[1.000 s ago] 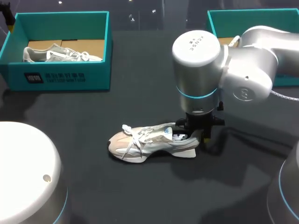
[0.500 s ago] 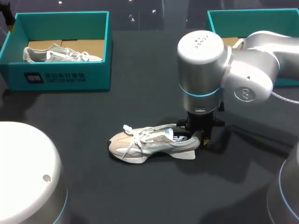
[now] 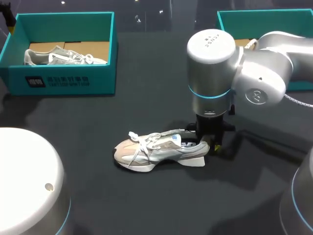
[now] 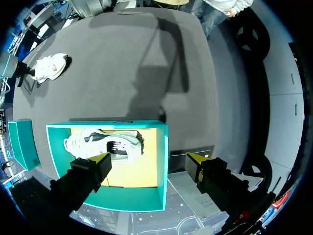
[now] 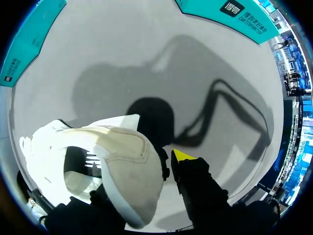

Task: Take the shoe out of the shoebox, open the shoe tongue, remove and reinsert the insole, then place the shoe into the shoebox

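— What lies nearest?
— The white dome of the left arm (image 3: 29, 181), at the near left of the dark table (image 3: 98, 205). Its left gripper (image 4: 146, 160) shows only in part in the head view.

— And the shoe?
— The shoe (image 3: 156, 149) rests out on the table near the middle, outside both boxes. Its toe points toward my left and its heel toward my right, with the laces loose over the front.

— Who has it?
— The right gripper (image 3: 209, 143) stands straight down at the heel. I cannot tell whether it is clamped there (in the right wrist view the heel collar sits close before the camera and hides much of the gripper).

— What stands in the way above it?
— The right arm (image 3: 259, 73) comes in from the right. Its thick joint hangs over the heel and covers part of the right shoebox (image 3: 274, 15) behind it.

— And farther off?
— At the far left is the teal left shoebox (image 3: 105, 73), well apart from the shoe. A second shoe (image 3: 63, 56) lies in it on the cardboard floor.

— And the left gripper?
— It hangs above that box. Its fingers (image 4: 101, 160) are wide apart with nothing held between them, and the second shoe lies just ahead of one finger.
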{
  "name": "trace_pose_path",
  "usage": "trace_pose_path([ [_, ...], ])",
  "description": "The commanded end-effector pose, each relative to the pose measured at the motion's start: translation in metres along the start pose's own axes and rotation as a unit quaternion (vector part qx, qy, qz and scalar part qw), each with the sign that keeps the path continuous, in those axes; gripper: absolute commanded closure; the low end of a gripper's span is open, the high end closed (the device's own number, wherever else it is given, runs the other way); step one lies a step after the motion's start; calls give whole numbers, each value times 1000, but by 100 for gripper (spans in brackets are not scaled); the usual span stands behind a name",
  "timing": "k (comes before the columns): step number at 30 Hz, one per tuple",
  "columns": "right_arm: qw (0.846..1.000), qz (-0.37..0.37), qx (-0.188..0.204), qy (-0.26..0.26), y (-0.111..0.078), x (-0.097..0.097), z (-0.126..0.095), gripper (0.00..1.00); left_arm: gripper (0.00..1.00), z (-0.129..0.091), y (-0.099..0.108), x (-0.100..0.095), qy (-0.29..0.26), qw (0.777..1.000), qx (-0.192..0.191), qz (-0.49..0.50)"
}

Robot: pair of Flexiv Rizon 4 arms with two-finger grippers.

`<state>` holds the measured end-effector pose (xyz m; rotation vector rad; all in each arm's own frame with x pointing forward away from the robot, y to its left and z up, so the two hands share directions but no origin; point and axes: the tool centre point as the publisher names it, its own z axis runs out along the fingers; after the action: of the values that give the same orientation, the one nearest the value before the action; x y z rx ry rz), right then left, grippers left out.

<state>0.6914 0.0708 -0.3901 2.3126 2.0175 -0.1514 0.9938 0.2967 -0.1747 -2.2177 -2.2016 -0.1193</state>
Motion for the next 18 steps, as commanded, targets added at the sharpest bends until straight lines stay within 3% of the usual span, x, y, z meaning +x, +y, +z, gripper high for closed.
trace_pose_path([
  [1, 1000, 0, -2, 1, -1, 0, -3, 61, 0, 0, 0, 0, 1, 1000, 0, 1],
  [6, 1000, -1, -6, 1, -1, 1, -13, 51, 0, 0, 0, 0, 1, 1000, 0, 1],
  [7, 1000, -2, -6, 2, 0, 1, -16, 39, 0, 0, 0, 0, 1, 1000, 0, 1],
  [8, 1000, -3, -4, 3, 0, 1, -18, 14, 0, 0, 0, 0, 1, 1000, 0, 1],
  [9, 1000, -4, -4, 4, 0, 2, -21, 0, 0, 0, 0, 0, 1, 1000, 0, 1],
  [18, 998, -45, -10, 43, 2, 5, -69, 0, 0, 0, 0, 0, 1, 1000, 0, 1],
])
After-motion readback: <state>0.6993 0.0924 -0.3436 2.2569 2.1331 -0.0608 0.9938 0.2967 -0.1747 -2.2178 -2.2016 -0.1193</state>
